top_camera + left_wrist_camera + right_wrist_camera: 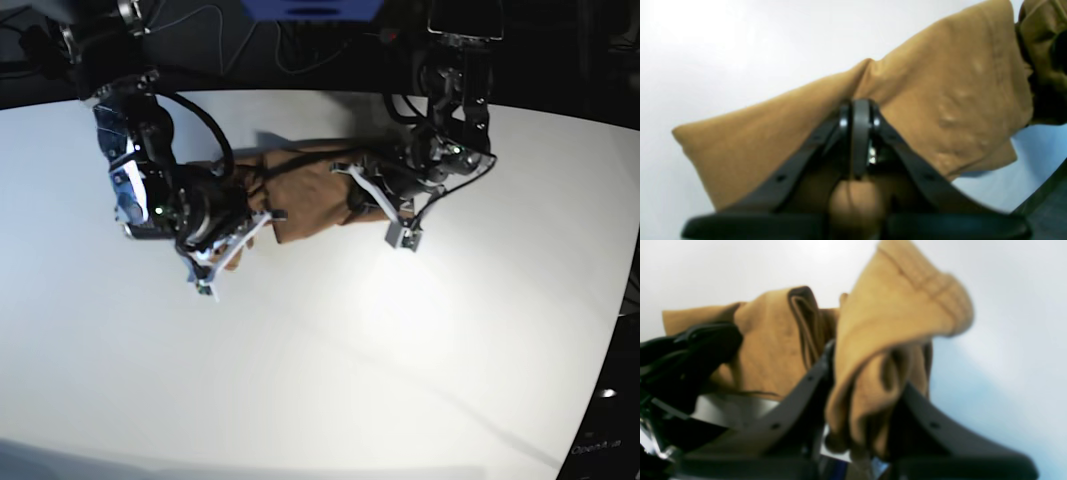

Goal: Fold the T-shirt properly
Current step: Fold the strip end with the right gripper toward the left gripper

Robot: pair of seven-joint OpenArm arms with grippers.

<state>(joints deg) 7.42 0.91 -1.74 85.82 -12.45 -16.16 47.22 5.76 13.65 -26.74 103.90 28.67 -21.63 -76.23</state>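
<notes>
The tan-brown T-shirt [305, 190] hangs bunched between my two grippers, just above the white table [400, 330]. In the left wrist view my left gripper [860, 130] is shut on a fold of the T-shirt [940, 100], and cloth spreads out to both sides of it. In the base view this gripper [356, 198] holds the shirt's right end. In the right wrist view my right gripper [867, 380] is shut on a thick bunch of the T-shirt [773, 350], with a hemmed edge flopping over its fingers. In the base view it [250, 228] holds the shirt's left end.
The white table spreads wide in front of and beside the arms. Its dark far edge and some cables [300, 50] lie behind them. The left arm's black body [690, 353] shows close by in the right wrist view.
</notes>
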